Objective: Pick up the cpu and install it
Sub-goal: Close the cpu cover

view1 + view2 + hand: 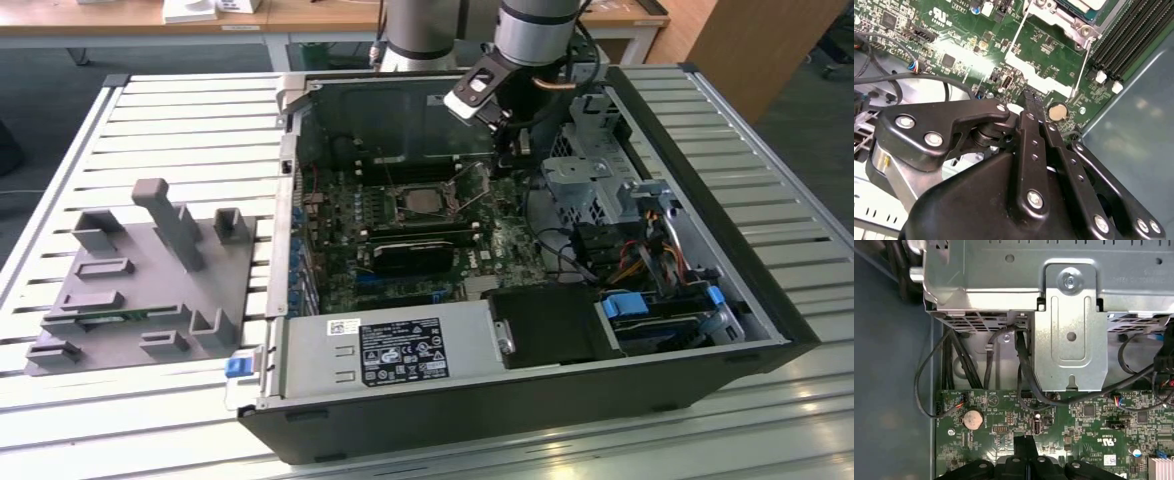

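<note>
inside the open computer case (pixel 534 410), on the green motherboard (pixel 1079 432), the cpu (pixel 427 200) lies flat in its socket (pixel 1066 20), silver top up and its edges square with the board; being square, it has no long axis to speak of. the gripper (pixel 514 152) hangs from the arm over the strip of board between that socket and the metal drive cage (pixel 1069 340), so the cpu lies toward the exterior view's left of the fingers (pixel 1020 447) and a little nearer the camera, close by but not beneath them. in both wrist views the two black fingers are pressed together tip to tip with nothing between them, so the gripper carries nothing. their tips point down at the board just beside the round coin cell (pixel 1056 111); whether they touch the board i cannot tell. in the second wrist view a flat metal plate on thin arms lies at the end of the socket's raised frame, between the fingertips and the cpu, and looks like the part of the socket closest to the tips. the grey fixture (pixel 147 280) on the slatted table (pixel 747 110), outside the case at the exterior view's left, is well apart from the gripper. i judge the cpu already seated, with the work now about the socket's fastening.
</note>
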You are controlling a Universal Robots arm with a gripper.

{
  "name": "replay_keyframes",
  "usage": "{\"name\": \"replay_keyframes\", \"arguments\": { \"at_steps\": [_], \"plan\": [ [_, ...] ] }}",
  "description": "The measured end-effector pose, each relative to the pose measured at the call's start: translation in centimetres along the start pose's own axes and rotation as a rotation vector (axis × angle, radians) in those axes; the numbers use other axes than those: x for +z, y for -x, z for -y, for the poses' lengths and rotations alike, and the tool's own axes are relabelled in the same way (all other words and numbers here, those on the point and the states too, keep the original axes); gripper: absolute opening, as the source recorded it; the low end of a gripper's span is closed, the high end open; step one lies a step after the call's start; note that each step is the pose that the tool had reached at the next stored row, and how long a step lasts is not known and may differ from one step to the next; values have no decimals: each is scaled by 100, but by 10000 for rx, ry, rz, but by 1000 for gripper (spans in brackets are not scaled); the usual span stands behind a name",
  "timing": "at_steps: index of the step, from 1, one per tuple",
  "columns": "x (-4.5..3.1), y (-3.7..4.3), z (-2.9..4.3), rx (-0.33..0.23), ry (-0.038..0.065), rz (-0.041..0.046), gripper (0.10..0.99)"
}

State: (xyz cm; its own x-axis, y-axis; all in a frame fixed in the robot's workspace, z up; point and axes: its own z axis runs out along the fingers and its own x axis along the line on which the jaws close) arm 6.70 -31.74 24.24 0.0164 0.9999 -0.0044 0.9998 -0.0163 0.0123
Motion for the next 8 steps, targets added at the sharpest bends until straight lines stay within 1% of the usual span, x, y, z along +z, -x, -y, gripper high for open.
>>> {"name": "replay_keyframes", "arguments": {
  "at_steps": [3,4,6,8],
  "plan": [
    [11,0,16,-3,-11,2,106],
    [12,0,33,-4,-10,1,106],
    [12,1,91,-2,-11,0,106],
    [13,2,115,-1,-11,0,106]
  ]
}}
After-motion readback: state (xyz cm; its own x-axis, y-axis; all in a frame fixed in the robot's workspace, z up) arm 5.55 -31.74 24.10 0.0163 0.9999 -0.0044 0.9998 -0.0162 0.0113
